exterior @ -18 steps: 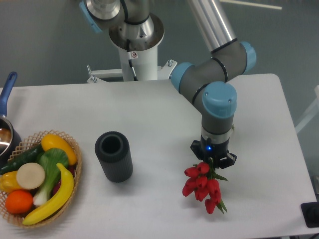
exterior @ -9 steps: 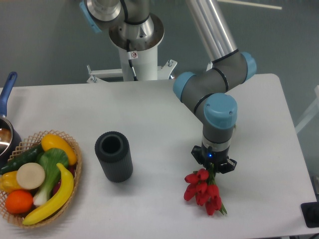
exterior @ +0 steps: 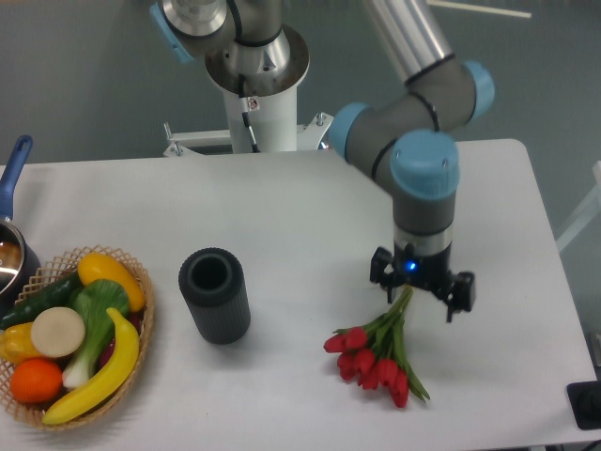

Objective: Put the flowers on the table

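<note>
Camera view, fixed above the table (exterior: 282,202): the flowers (exterior: 374,352) lie flat on the white top, right of centre and toward the near edge. Their red heads fan out low and to the left, while the green stems run up and to the right toward the gripper (exterior: 423,293). The gripper hangs straight down from the arm's blue-capped wrist, directly above the stem ends, with its two fingers (exterior: 462,293) spread wide apart (a small blue light glows between them). Nothing is clamped in it; the stems pass beneath the gap, and whether they touch a finger cannot be told.

Left of the bunch and well apart from it stands a black ribbed cylinder (exterior: 215,295), upright with its open mouth showing. Farther left, at the table's left edge, sits a wicker basket (exterior: 143,322) holding a banana, an orange, a yellow pepper and green vegetables. A pot with a blue handle (exterior: 14,171) is cut off by the left border.
</note>
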Available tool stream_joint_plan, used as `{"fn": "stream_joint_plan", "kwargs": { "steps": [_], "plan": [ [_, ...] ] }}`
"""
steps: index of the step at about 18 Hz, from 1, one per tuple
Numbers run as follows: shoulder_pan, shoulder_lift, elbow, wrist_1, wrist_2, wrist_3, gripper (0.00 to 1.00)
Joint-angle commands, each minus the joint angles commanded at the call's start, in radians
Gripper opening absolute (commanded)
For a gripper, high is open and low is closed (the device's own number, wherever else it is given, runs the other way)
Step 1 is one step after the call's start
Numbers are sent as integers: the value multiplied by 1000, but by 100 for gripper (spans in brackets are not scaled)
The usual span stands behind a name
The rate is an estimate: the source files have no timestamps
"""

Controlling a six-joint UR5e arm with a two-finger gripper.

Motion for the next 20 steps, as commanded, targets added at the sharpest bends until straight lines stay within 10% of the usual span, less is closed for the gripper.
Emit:
{"fn": "stream_joint_plan", "kwargs": {
  "steps": [5, 15, 20],
  "plan": [
    [69, 80, -12, -28, -89, 41, 100],
    [138, 140, 54, -267, -132, 218, 100],
    [140, 140, 57, -268, -130, 261, 100]
  ]
}}
